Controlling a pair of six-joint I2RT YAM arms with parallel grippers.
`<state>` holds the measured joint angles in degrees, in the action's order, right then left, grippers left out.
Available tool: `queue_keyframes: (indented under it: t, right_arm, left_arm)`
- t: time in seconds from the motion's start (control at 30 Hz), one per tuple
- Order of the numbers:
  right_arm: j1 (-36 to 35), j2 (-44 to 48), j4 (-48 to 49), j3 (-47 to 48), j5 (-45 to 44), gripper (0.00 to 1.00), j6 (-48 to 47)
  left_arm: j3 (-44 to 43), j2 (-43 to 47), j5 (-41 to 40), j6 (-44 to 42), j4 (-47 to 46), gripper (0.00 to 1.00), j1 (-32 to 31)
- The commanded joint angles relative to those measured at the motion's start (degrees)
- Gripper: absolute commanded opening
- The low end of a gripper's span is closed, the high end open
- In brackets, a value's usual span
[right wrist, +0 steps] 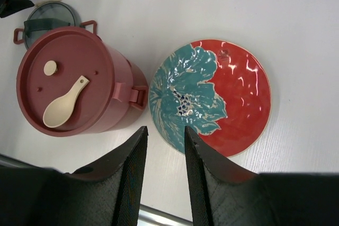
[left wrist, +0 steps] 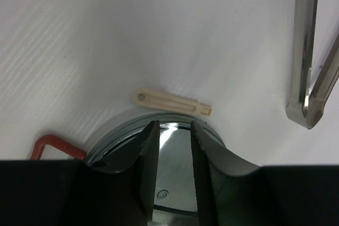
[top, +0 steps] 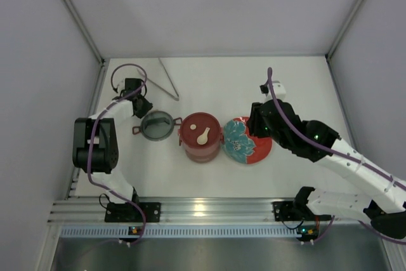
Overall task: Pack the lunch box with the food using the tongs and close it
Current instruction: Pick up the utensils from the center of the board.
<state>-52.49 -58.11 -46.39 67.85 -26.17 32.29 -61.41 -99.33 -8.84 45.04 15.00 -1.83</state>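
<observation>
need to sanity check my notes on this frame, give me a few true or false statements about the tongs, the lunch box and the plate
1. The tongs lie on the table, not held. True.
2. Food sits on the red plate. False: no food shows on it.
3. A cream spoon lies on the lunch box lid. True.
4. The right gripper grips the plate's rim. False: it hovers above the plate, open and holding nothing.
5. The lunch box lid is off. False: it sits on the box.
</observation>
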Motion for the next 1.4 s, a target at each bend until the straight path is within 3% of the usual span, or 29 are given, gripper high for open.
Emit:
queue_keyframes:
  t: [0.0, 0.43, 1.1, 1.37]
  right_arm:
    - [1.3, 1.5, 0.2, -0.5, -0.5, 0.34, -1.1]
    - [1.6, 0.6, 0.9, -0.7, 0.2, 0.34, -1.4]
    - [1.6, 1.4, 0.5, -1.7, 0.6, 0.34, -0.7]
    - [1.6, 1.4, 0.5, -1.5, 0.6, 0.33, -0.8]
  left_arm:
    - [-3.6, -1.2, -1.7, 0.5, -3.4, 0.35, 0.4]
    - [-2.6, -4.0, -0.8, -0.4, -3.2, 0.36, 1.4]
    - [3.6, 0.5, -0.2, -0.5, -4.5, 0.36, 1.5]
    - [-0.3, -3.6, -1.2, 0.3, -3.8, 0.38, 1.5]
